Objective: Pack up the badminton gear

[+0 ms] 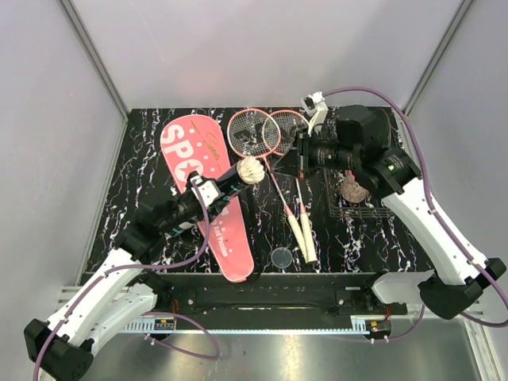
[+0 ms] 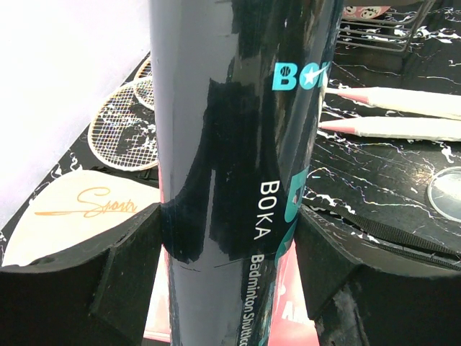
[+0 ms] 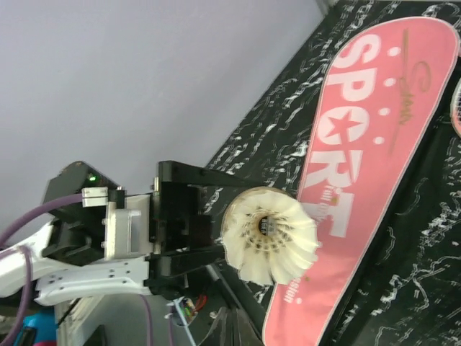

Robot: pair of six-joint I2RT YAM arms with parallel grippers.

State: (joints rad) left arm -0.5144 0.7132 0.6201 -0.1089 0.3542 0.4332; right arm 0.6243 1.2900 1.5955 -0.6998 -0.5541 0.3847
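Observation:
My left gripper is shut on the black tube and holds it tilted above the long pink "SPORT" cover. In the left wrist view the tube fills the space between both fingers. One white feather shuttlecock sits in the tube's open mouth, seen end-on in the right wrist view. My right gripper is just right of that shuttlecock, its fingers together and empty. Two pink-framed rackets lie side by side, white handles toward me. Other shuttlecocks are hidden.
A black wire rack at the right holds a small pinkish cup. A clear round lid lies near the racket handles, also in the left wrist view. Grey walls enclose the black marbled table.

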